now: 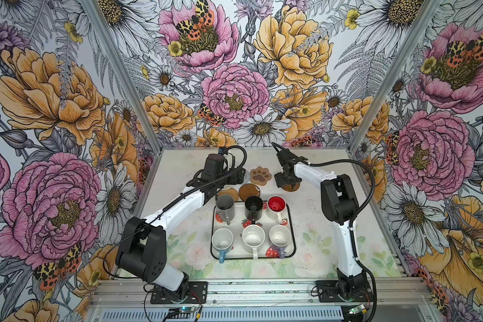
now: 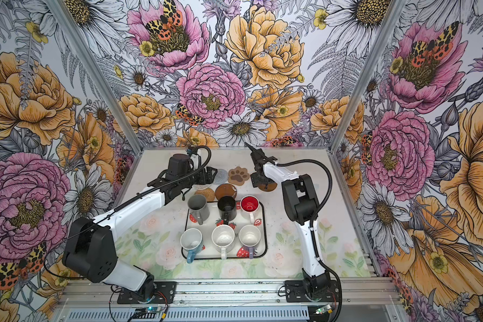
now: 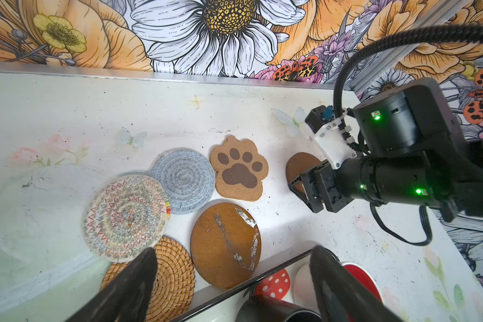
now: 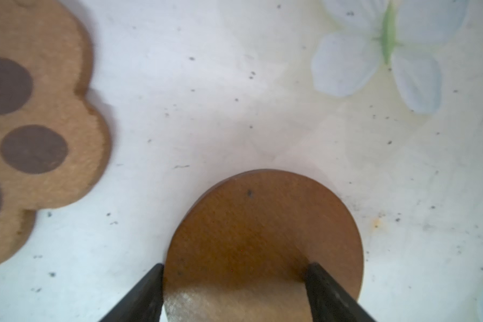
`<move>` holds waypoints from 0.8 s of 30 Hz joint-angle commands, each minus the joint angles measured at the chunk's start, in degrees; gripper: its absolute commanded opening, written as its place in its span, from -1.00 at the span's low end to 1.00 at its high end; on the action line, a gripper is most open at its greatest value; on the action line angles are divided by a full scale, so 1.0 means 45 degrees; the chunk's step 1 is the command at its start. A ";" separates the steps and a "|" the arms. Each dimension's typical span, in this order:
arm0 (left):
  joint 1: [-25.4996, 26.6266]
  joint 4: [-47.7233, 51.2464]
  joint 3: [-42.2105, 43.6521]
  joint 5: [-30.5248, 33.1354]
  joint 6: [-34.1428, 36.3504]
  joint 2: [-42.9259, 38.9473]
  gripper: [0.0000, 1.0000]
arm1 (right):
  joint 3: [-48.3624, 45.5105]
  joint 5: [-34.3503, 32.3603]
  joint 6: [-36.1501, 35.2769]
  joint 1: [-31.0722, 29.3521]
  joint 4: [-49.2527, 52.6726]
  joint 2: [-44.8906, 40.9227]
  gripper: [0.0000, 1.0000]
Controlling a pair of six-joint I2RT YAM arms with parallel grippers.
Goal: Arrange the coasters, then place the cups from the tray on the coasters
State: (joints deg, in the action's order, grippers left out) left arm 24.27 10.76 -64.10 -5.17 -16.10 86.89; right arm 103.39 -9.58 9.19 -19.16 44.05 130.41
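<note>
Six cups stand on the strawberry tray (image 1: pixel 243 258): grey (image 1: pixel 225 207), black (image 1: pixel 253 207), red-inside (image 1: pixel 276 205), blue-handled (image 1: pixel 222 240), white (image 1: pixel 253 238) and lilac-handled (image 1: pixel 279 237). Behind the tray lie the coasters: patterned round (image 3: pixel 126 218), grey woven (image 3: pixel 183 181), paw-shaped (image 3: pixel 238 168), rattan (image 3: pixel 173 278) and a scratched brown disc (image 3: pixel 226 245). My left gripper (image 3: pixel 234 249) hangs open above the rattan mat and the tray's far rim, holding nothing. A plain brown disc (image 4: pixel 262 223) lies flat under my open right gripper (image 4: pixel 235 265), whose fingers straddle its near part.
The flowered back wall (image 1: pixel 234 111) and the metal corner posts (image 1: pixel 374 111) close in the table's far edge just behind the coasters. The right arm's black cable (image 3: pixel 374 50) loops above its wrist. Both arm bases sit on the front rail (image 1: pixel 262 290).
</note>
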 commanded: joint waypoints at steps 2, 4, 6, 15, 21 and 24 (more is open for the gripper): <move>0.0134 0.0137 -0.0420 0.0192 0.0257 -0.0078 0.74 | -0.0441 0.0057 0.0036 0.0464 0.0503 0.0117 0.59; 0.0133 0.0164 -0.0449 0.0209 0.0277 -0.0084 0.74 | -0.0443 0.0332 0.0124 0.0671 0.0504 0.0105 0.60; 0.0136 0.0166 -0.0457 0.0267 0.0264 -0.0056 0.74 | -0.0494 0.0388 0.0152 0.0846 0.0501 0.0054 0.60; 0.0164 0.0303 -0.0538 0.0414 0.0218 0.0015 0.74 | -0.0843 0.0593 0.0301 0.1479 0.0484 -0.0248 0.59; 0.0173 0.0381 -0.0580 0.0436 0.0218 0.0023 0.74 | -0.0919 0.0501 0.0393 0.1725 0.0503 -0.0420 0.59; 0.0153 0.0384 -0.0569 0.0447 0.0237 -0.0012 0.74 | -0.1023 0.0543 0.0351 0.1816 0.0503 -0.0495 0.60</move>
State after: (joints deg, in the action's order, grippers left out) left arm 24.60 12.25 -64.79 -4.29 -16.12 86.89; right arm 100.75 -8.93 9.58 -11.84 43.66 128.64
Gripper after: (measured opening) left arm 0.872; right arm 0.799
